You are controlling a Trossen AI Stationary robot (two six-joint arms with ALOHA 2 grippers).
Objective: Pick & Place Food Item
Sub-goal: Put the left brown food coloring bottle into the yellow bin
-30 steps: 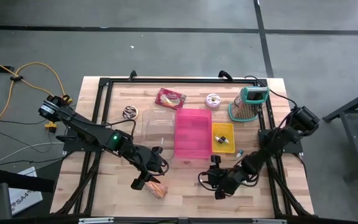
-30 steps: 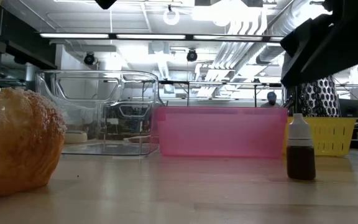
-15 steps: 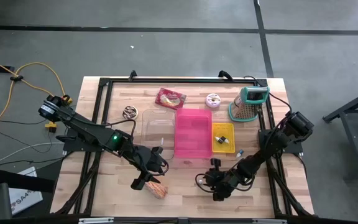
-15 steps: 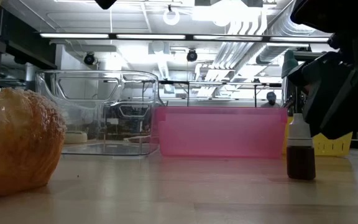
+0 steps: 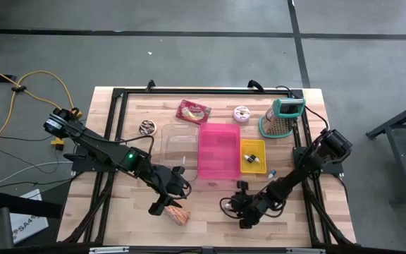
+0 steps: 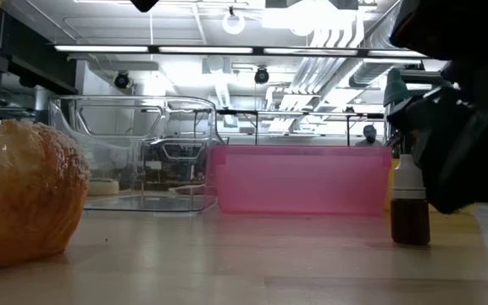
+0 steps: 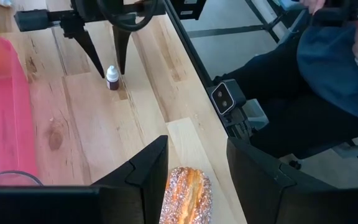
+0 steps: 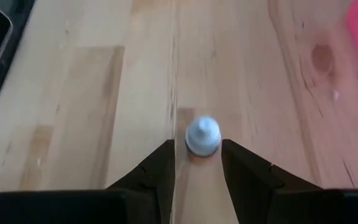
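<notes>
A sugared pastry lies on the wooden table near its front edge, filling the left of the low view. My left gripper hovers above it, open, with one finger to either side and touching nothing; the high view shows it beside the pastry. A small dropper bottle with a white cap and dark liquid stands upright on the table. My right gripper is low over it, open, one finger on each side of the cap. Whether either finger touches the bottle cannot be told.
A pink bin sits mid-table, with a clear container on its left and a yellow basket on its right. A grater, a wrapped snack and a doughnut line the far side. A seated person is beyond the table's front edge.
My right gripper has come down onto the bottle and shifted slightly toward the table's left edge, rolling a little, so that its fingers now straddle the cap. The gap between its fingers is unchanged. The bottle and the pastry have stayed put.
</notes>
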